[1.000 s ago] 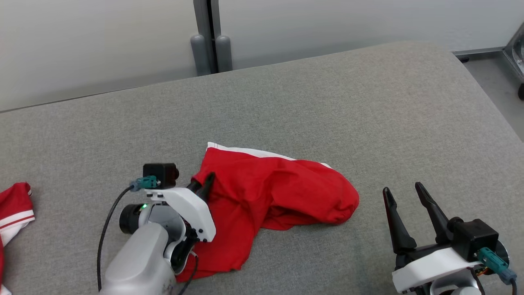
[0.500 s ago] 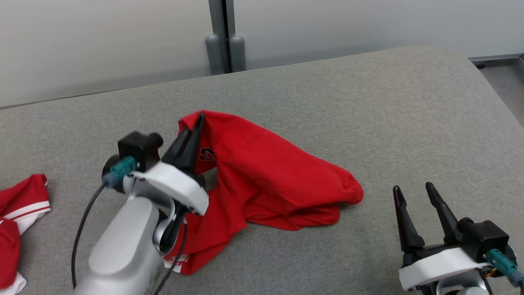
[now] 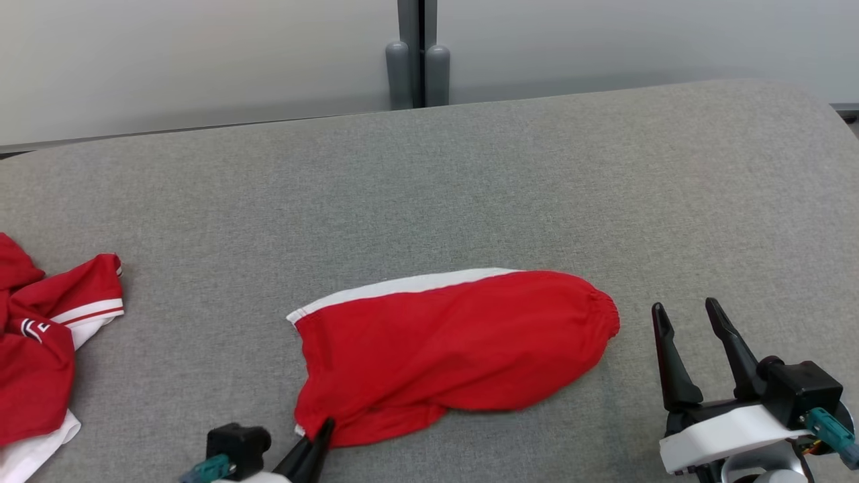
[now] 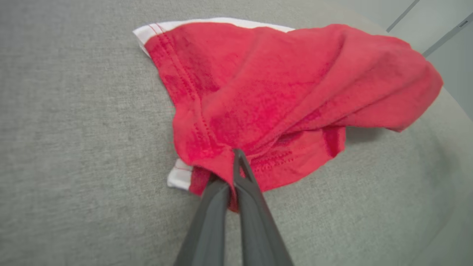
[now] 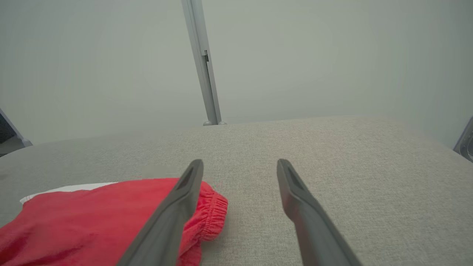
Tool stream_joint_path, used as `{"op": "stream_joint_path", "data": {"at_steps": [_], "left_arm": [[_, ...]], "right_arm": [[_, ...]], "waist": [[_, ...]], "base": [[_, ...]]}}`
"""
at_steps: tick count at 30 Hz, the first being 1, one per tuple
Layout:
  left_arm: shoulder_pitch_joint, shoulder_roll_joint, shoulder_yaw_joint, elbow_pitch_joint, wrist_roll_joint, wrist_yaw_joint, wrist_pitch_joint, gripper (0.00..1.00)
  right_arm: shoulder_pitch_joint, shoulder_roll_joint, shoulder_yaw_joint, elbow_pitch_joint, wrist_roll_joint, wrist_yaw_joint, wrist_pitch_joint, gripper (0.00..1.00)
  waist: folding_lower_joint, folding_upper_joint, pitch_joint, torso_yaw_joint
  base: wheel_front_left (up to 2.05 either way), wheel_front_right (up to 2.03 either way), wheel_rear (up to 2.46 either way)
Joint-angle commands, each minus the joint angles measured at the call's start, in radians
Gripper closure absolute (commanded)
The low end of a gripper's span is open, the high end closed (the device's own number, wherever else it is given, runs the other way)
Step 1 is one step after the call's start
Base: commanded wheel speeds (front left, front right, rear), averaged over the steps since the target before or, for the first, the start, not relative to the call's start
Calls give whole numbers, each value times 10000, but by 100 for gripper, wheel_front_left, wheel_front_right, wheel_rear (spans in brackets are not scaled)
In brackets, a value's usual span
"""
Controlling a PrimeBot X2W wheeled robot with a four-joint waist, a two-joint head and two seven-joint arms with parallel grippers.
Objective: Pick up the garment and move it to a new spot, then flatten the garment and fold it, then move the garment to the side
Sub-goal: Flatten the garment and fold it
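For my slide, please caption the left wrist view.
Left claw shut on the edge of a red garment with white trim, lying on grey upholstery.

Light: bright, even, diffuse
Shadow: soft, under garment (image 4: 281,85) beyond the left gripper (image 4: 231,166)
Focus: soft nearest the gripper, wrist-view edges bowed

My right gripper (image 3: 684,307) ends in two long dark fingers (image 5: 173,214), flat-sided and tapering to narrow tips (matt, closer to charcoal grey when seen from the wrist). They spring from a smooth white shell (image 3: 721,436) with rounded edges. Beside it sits a boxy black camera block (image 3: 795,392) with a teal connector (image 3: 827,429) plugged into it. My left gripper (image 3: 321,435) is built alike, with slim grey prongs (image 4: 255,210), a small black housing (image 3: 236,444) and a teal plug (image 3: 207,468).
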Motion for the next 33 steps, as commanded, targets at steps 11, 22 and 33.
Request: {"op": "stream_joint_path", "data": {"at_steps": [11,22,33], "left_arm": [[282,-110,633,306,-271,49,-1444,0],[-536,-292,1999,-902,1117,761,-2655,0],[-244,-162,2903,-603,2027,734,-2658,0]], "right_arm": [[223,-112,-227,-173,-54,-3,221,0],[483,-184,-459,-611,-211,-3,552,0],[777,-302,-346,-808,-162,-3,825,0]], "waist": [[0,0,-393,153],[0,0,-919,268],[0,0,-1434,171]], "base": [[0,0,0],[0,0,0],[0,0,0]]}}
